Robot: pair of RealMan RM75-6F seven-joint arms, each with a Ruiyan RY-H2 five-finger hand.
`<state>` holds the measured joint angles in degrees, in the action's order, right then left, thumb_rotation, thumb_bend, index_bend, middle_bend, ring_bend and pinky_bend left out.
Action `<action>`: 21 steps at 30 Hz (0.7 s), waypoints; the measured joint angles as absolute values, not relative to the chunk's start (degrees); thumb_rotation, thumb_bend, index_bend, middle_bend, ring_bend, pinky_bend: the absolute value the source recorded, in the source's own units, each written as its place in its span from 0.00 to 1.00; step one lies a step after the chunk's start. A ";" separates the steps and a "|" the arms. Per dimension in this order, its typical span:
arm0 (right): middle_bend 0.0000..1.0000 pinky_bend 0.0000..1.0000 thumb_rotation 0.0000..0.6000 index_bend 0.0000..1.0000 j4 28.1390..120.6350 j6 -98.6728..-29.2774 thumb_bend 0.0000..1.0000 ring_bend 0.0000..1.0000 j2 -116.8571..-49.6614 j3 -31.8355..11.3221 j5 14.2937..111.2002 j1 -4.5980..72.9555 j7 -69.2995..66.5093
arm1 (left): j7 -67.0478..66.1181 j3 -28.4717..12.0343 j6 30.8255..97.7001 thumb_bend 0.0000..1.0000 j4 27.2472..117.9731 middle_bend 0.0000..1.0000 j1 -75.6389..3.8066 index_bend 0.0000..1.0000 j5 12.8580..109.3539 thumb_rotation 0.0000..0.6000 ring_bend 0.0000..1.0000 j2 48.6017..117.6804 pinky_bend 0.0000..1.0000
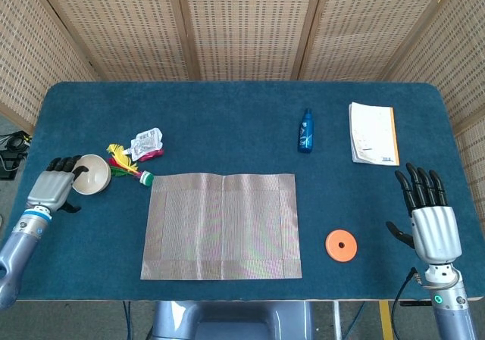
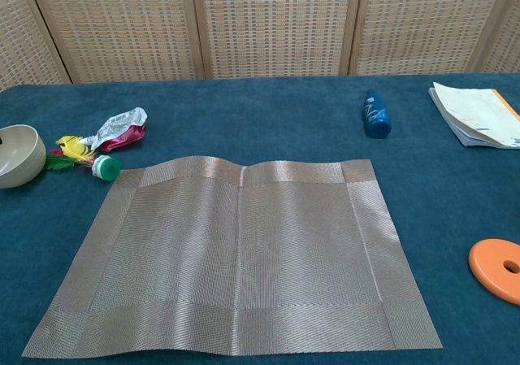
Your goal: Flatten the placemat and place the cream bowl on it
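Left robot hand point(image 1: 53, 186) at one cream bowl point(image 1: 92, 173); one placemat point(image 1: 221, 226).

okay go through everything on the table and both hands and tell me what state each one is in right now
placemat: spread out, slight ridge at its far edge.
cream bowl: upright, off the placemat, left hand at its rim.
left hand: fingers at the bowl's rim; grip unclear.
right hand: open, holding nothing.
blue bottle: lying on its side.
booklet: closed, flat.
orange disc: flat.
wrapper: crumpled.
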<state>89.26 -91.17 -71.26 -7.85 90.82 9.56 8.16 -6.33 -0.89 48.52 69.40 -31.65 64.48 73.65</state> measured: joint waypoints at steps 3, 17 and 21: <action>0.00 0.00 1.00 0.06 89.27 -91.17 0.00 0.00 -71.19 -7.90 90.74 9.54 7.99 | -6.16 -1.13 46.82 0.00 66.97 0.00 -31.92 0.28 64.06 1.00 0.00 75.53 0.00; 0.00 0.00 1.00 0.06 89.16 -90.88 0.00 0.00 -71.09 -7.96 90.46 9.60 7.32 | -3.78 -2.91 46.51 0.47 58.25 0.00 -32.38 0.67 65.98 1.00 0.00 81.67 0.00; 0.00 0.00 1.00 0.06 89.19 -90.86 0.00 0.00 -71.05 -7.92 90.52 9.61 7.07 | -2.66 -3.25 47.69 0.52 58.35 0.00 -32.00 0.71 67.32 1.00 0.00 81.55 0.00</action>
<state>89.19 -90.86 -71.05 -7.92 90.52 9.61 7.07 -2.66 -3.25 47.69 58.35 -32.00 67.32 81.55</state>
